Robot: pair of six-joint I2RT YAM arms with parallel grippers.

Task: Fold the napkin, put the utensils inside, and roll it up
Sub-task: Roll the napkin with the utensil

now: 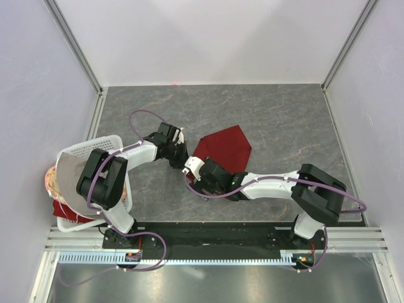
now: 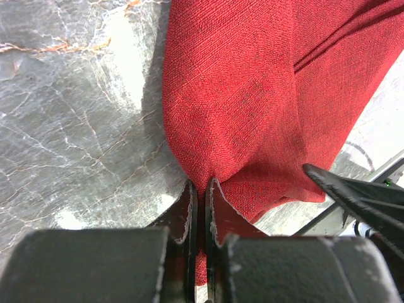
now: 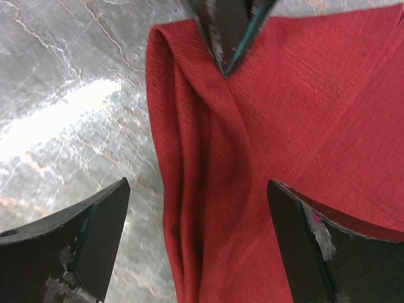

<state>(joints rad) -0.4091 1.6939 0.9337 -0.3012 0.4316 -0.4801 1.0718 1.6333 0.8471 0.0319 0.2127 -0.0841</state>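
The dark red napkin point(image 1: 224, 146) lies crumpled on the grey marbled table, with folds bunched at its near-left corner. My left gripper point(image 1: 184, 158) is shut on that corner; in the left wrist view the jaws point(image 2: 202, 185) pinch a ridge of the napkin point(image 2: 246, 95). My right gripper point(image 1: 192, 168) is open just beside it, and in the right wrist view point(image 3: 197, 184) its fingers straddle the napkin's folded left edge point(image 3: 208, 189) without touching. The left gripper's fingertips point(image 3: 226, 31) show at the top of that view. No gold utensils are in view.
A white basket point(image 1: 104, 141) stands at the left table edge with a grey-beige cloth point(image 1: 71, 167) draped over it and something red point(image 1: 63, 209) under it. White walls enclose the table. The arms' base rail point(image 1: 214, 233) runs along the near edge.
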